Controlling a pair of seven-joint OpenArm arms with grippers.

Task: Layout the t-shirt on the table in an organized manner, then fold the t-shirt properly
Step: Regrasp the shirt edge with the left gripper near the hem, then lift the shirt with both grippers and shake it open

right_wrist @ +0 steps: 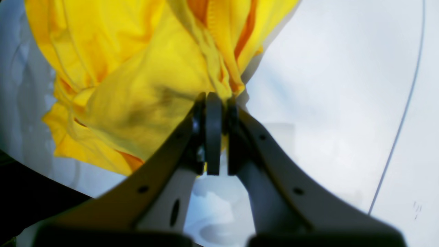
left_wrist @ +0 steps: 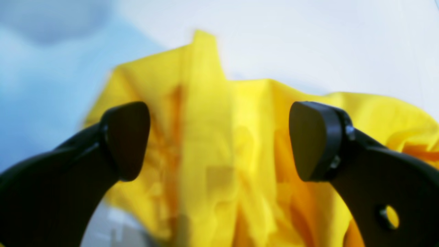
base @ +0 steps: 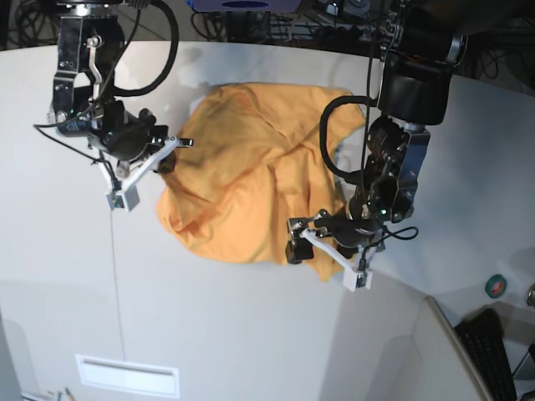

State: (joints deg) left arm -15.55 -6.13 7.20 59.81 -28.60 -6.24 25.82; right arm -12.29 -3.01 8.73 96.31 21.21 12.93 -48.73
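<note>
The orange-yellow t-shirt [base: 242, 184] lies crumpled in a heap on the pale table [base: 251, 326]. My right gripper [base: 173, 152], on the left of the base view, is shut on the shirt's left edge. In the right wrist view the pinched fold of the t-shirt [right_wrist: 137, 68] bunches up from the gripper [right_wrist: 214, 99]. My left gripper [base: 305, 238] hovers at the shirt's lower right edge. Its black pads [left_wrist: 127, 140] stand wide apart in the left wrist view, with blurred folds of the t-shirt [left_wrist: 219, 103] behind the gripper [left_wrist: 221, 140] and nothing held between the fingers.
A thin dark seam [right_wrist: 404, 113] runs across the table [right_wrist: 325, 85]. A keyboard [base: 493, 342] and a small round green-red item [base: 496, 286] sit off the table's lower right edge. Cables crowd the far side [base: 276, 21]. A white slot plate [base: 125, 376] lies near the front.
</note>
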